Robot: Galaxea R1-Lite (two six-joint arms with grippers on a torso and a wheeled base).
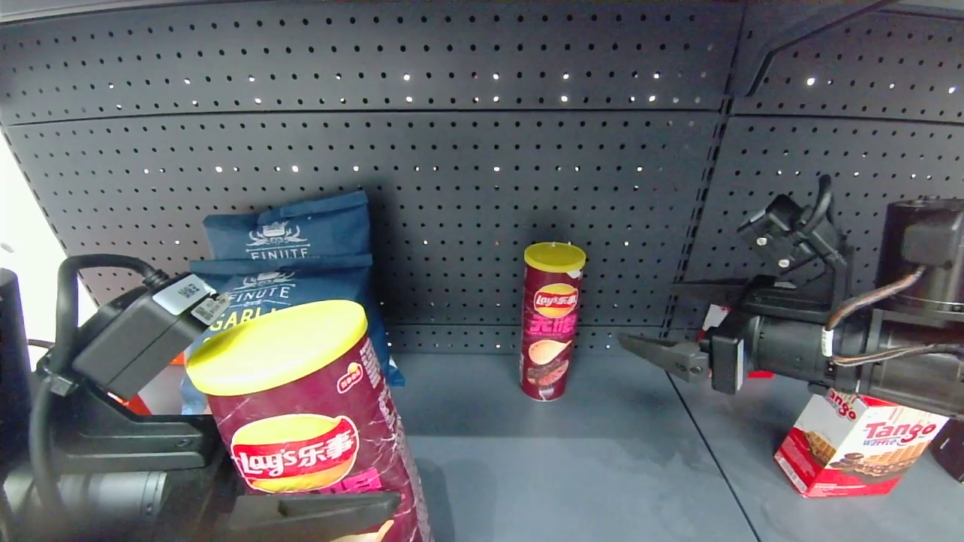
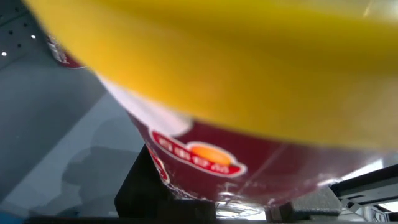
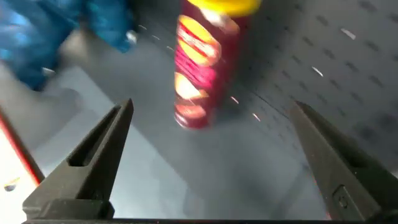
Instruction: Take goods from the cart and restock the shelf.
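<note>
A dark grey shelf (image 1: 572, 467) backed by a perforated panel (image 1: 467, 188) is being restocked. One chip can (image 1: 552, 331) is already standing upright near the back edge, about mid-shelf. A second chip can (image 1: 309, 421) is being pinched by the left gripper (image 1: 324, 516) over the front left corner and is not yet set down; placing it is judged to be the remaining step. The right gripper (image 1: 655, 354) is being held spread and empty at the right side. Blue bags (image 1: 301, 256) at the back left are judged the nearest obstruction. A wafer box (image 1: 858, 444) is lying at the front right.

Shop, pegboard shelf (image 1: 572, 467), chip cans (image 1: 551, 331), snack bags (image 1: 301, 248), wafer box (image 1: 851, 444)
</note>
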